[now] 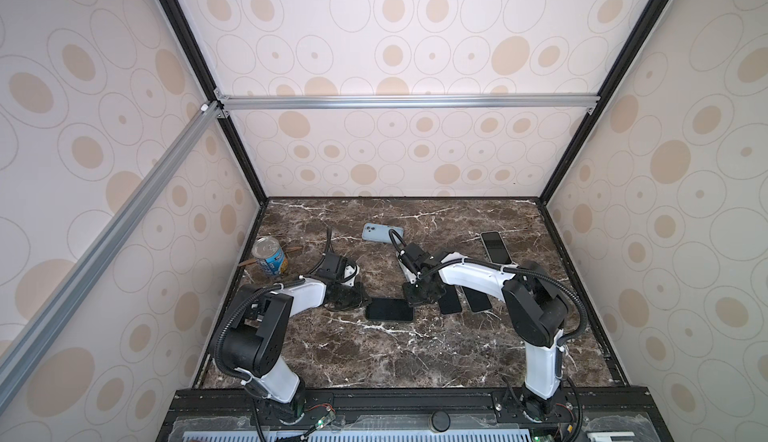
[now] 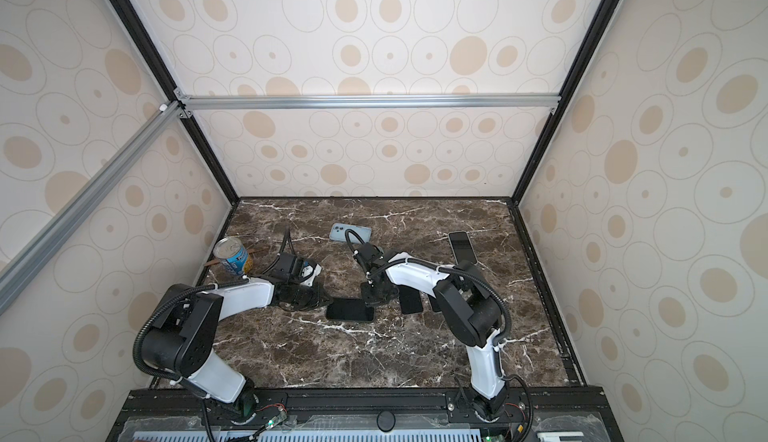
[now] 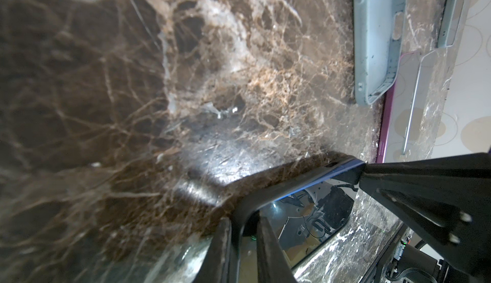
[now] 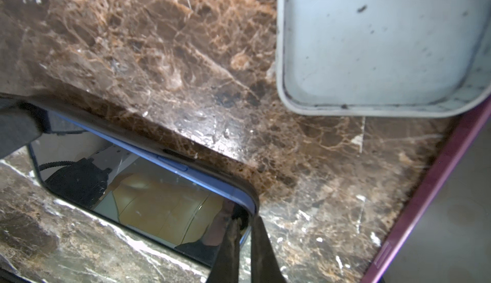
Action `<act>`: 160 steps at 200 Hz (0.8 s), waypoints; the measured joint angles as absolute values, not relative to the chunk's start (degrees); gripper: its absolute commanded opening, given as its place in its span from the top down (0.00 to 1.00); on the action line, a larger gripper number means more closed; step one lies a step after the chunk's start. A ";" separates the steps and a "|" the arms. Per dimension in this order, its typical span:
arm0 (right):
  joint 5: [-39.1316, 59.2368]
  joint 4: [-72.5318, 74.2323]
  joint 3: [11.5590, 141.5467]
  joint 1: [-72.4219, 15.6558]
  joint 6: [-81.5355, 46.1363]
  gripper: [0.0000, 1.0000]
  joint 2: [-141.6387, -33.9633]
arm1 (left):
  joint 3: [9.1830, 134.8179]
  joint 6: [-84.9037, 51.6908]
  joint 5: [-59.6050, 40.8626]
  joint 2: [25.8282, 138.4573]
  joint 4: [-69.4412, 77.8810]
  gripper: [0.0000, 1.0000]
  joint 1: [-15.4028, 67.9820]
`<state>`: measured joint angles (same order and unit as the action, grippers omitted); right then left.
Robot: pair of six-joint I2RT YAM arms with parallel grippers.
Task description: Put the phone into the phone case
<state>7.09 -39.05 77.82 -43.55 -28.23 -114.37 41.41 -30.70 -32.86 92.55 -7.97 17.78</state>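
A phone (image 1: 389, 309) (image 2: 350, 309) with a black screen and a blue side lies flat mid-table. The dark rim of a phone case (image 3: 279, 188) (image 4: 148, 138) runs round it. My left gripper (image 1: 365, 299) (image 3: 243, 223) is at its left end, shut across the case rim, with one finger on the screen side. My right gripper (image 1: 411, 299) (image 4: 245, 221) is shut on the phone's right corner. Along one long side the blue edge (image 4: 186, 171) shows inside the rim.
An empty light-blue case (image 1: 382, 233) (image 4: 380, 45) lies behind the phone. A pale-edged phone (image 1: 496, 247) is at the back right. Two dark slabs (image 1: 450, 303) (image 1: 477, 298) lie under my right arm. A tin can (image 1: 270, 256) stands at the left edge.
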 measured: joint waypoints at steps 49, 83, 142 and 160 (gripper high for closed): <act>9.67 -38.85 77.80 -42.59 -29.08 0.90 -114.89 | 41.39 -30.70 -32.86 92.55 -7.94 0.81 17.78; 9.98 -37.78 77.41 -42.26 -29.23 0.90 -115.57 | 41.39 -30.70 -32.69 92.55 -8.16 0.81 17.74; 7.90 -38.59 78.04 -43.11 -28.56 0.90 -115.63 | 41.39 -30.70 -32.64 92.51 -8.19 0.81 17.74; 3.11 -39.70 79.00 -45.36 -27.42 0.85 -115.68 | 41.39 -30.72 -32.40 92.31 -8.27 0.81 17.76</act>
